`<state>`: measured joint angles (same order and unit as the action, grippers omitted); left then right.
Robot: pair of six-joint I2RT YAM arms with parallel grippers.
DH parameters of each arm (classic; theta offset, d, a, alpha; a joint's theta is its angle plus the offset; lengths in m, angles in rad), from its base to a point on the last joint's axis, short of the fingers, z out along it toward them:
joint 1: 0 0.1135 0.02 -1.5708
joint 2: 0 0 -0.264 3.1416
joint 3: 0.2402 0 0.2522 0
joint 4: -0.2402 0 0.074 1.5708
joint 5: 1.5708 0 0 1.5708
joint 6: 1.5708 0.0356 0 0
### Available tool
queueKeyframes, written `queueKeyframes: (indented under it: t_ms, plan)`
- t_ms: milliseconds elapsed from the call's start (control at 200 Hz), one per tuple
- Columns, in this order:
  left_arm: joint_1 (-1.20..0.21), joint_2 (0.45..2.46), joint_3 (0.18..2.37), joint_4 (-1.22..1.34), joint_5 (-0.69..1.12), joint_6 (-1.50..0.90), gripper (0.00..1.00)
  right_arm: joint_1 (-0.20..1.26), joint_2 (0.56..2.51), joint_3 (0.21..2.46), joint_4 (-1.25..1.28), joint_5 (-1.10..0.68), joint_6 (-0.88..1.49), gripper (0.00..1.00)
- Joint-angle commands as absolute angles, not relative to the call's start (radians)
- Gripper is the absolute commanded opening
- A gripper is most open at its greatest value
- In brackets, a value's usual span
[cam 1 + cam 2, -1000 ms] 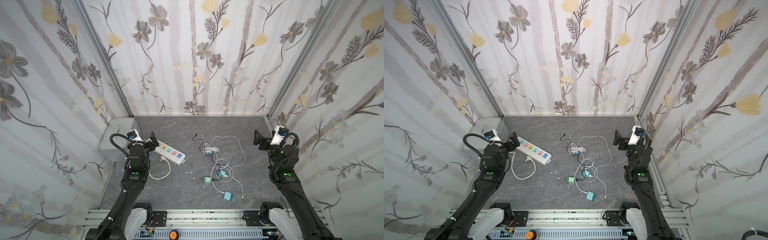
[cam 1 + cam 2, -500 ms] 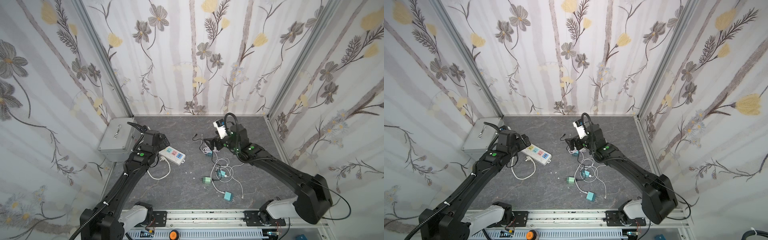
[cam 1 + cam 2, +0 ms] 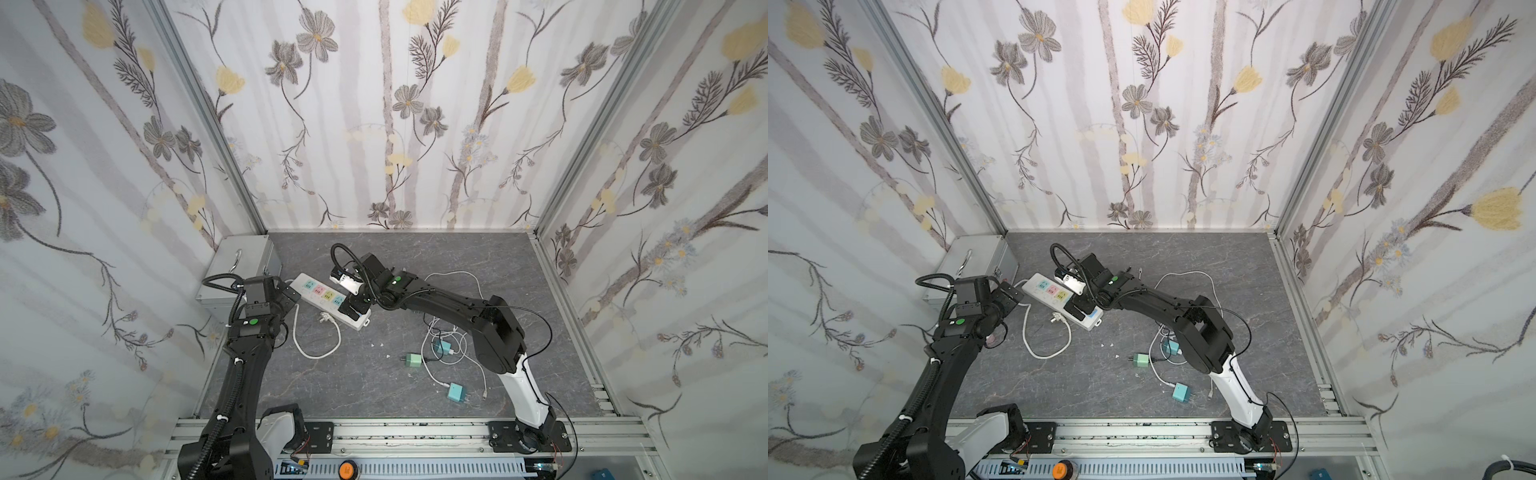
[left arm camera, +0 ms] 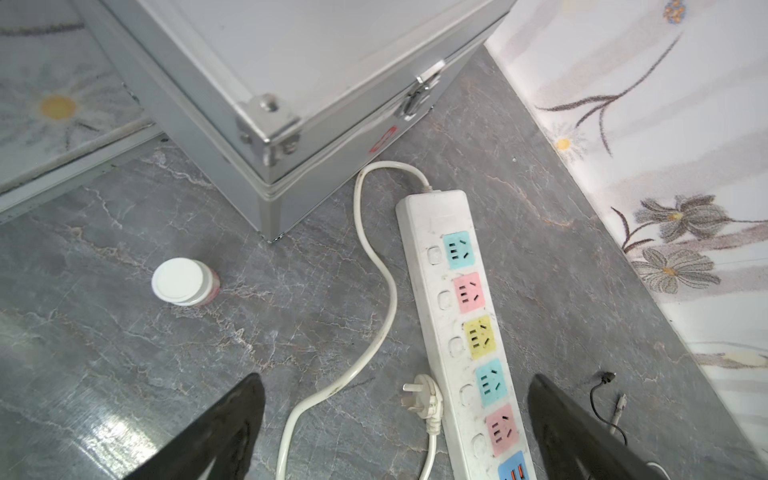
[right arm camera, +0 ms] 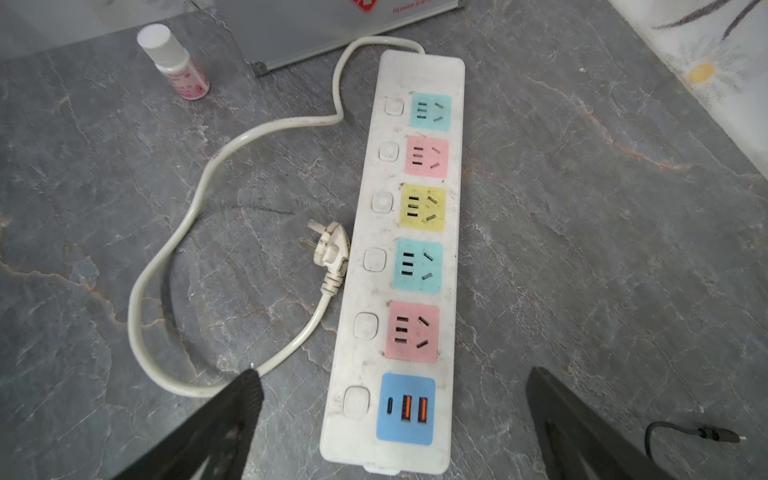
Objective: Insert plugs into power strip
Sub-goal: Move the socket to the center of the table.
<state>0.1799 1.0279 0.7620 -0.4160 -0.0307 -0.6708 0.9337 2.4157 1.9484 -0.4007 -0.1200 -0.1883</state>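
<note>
1. The right gripper (image 5: 395, 374) hangs over the power strip (image 5: 415, 249) with its jaws spread wide and nothing between them. The strip's blue USB end lies right under the gap.
2. From there the strip runs straight ahead of this gripper, with pink, teal, yellow, pink and teal sockets in turn.
3. The left gripper (image 4: 395, 378) is also wide open and empty. The strip lies below and ahead of it, nearer one finger than the other.
4. The thick white cord (image 5: 166, 257) leaves the strip's far end and loops back beside the right gripper. Its white three-prong plug (image 5: 330, 249) lies against the strip's long edge by the middle sockets.
5. The grey metal box (image 4: 311, 83) stands ahead of both grippers, just past the strip's cord end. A small white-capped bottle (image 4: 183, 282) stands upright near the box's corner.
6. Three plugs show in both top views: a mint one (image 3: 412, 360), a teal one (image 3: 456, 392) and another teal one (image 3: 444, 347). They lie loose on the grey tabletop (image 3: 353, 382) among thin white cables. They are behind the right gripper, beside that arm's elbow, and well apart from both grippers.
7. A thin black cable end (image 5: 706, 434) lies just outside one right finger.
</note>
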Motion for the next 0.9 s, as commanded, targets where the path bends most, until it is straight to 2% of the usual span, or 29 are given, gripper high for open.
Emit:
queueKeyframes:
  t_ms: [0,185,395,645,894]
  plan:
    - [0.202,1.037,0.751,-0.398,0.033,-0.673,1.00,0.943,2.479,2.038,-0.525,-0.056,-0.173,0.99]
    - [0.159,1.216,0.869,-0.441,0.106,-0.587,1.00,0.963,2.515,2.059,-0.571,-0.096,-0.163,0.99]
    - [-0.005,1.492,1.151,-0.555,-0.060,-0.460,1.00,0.969,2.546,2.055,-0.577,-0.012,-0.132,0.99]
    - [0.033,1.768,1.437,-0.663,-0.134,-0.419,1.00,0.961,2.537,2.004,-0.550,0.044,-0.119,0.96]
    - [0.069,1.805,1.447,-0.649,-0.104,-0.421,1.00,0.947,2.506,1.962,-0.610,-0.032,-0.188,0.96]
